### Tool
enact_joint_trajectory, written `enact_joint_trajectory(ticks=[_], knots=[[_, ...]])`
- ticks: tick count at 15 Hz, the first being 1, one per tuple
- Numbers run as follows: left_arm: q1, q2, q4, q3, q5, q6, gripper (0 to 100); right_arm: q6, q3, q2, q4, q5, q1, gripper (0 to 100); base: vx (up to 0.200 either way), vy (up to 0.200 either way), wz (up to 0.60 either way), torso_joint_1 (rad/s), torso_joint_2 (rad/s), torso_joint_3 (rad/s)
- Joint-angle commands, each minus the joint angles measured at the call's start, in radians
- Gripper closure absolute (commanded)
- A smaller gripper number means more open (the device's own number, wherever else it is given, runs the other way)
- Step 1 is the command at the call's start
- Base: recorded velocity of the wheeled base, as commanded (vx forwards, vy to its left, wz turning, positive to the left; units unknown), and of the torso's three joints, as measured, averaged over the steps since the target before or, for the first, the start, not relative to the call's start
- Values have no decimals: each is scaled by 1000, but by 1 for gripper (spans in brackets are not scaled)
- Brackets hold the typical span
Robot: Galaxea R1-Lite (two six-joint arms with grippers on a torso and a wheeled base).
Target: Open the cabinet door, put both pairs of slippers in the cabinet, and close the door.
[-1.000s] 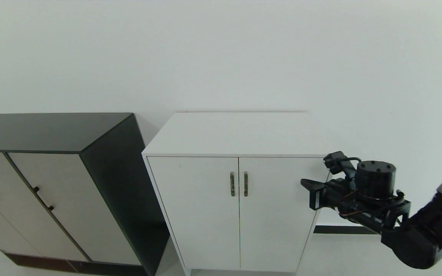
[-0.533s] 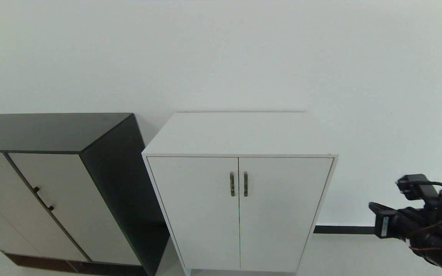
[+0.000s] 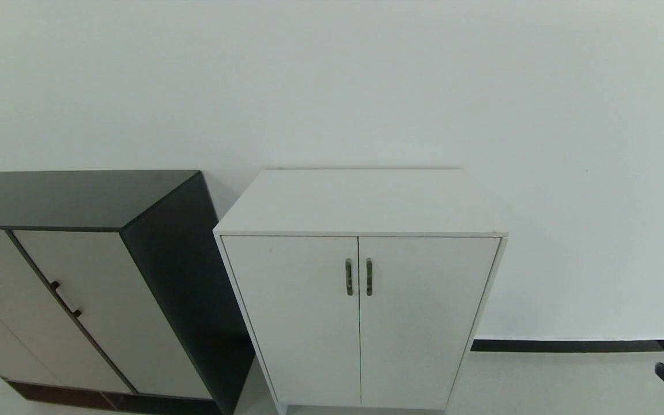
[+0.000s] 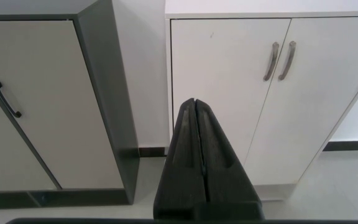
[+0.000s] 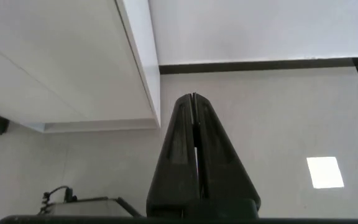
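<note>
White laminate cabinet [image 3: 361, 202] stands on the floor against the wall, just beside a dark cabinet [image 3: 176, 259] on its left. Both doors – left door [image 3: 297, 317] and right door [image 3: 418, 317] – are fully shut, and their edges meet at the centre seam. Two upright metal handles [image 3: 349, 276] sit side by side near that seam, one on each door, in the upper part of the doors.

Left gripper [image 4: 195, 106]: fingers pressed together, nothing between them. It hangs in front of the white cabinet, apart from it, and points towards the left door near the gap between the two cabinets.

Right gripper [image 5: 194, 99]: fingers pressed together, nothing held. It hangs low over the floor beside the cabinet's right side, clear of the panel. A black baseboard [image 5: 260, 64] runs along the wall beyond it.
</note>
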State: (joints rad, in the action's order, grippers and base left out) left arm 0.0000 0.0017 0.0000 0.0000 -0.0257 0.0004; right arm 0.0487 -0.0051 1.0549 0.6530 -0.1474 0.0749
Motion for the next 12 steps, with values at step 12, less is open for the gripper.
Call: enact_joint_trajectory(ticks=[12], knots=[[0, 0, 0, 0, 0, -5, 100, -33, -16, -951, -659, 71, 83, 100, 0, 0, 0, 0, 0, 0]])
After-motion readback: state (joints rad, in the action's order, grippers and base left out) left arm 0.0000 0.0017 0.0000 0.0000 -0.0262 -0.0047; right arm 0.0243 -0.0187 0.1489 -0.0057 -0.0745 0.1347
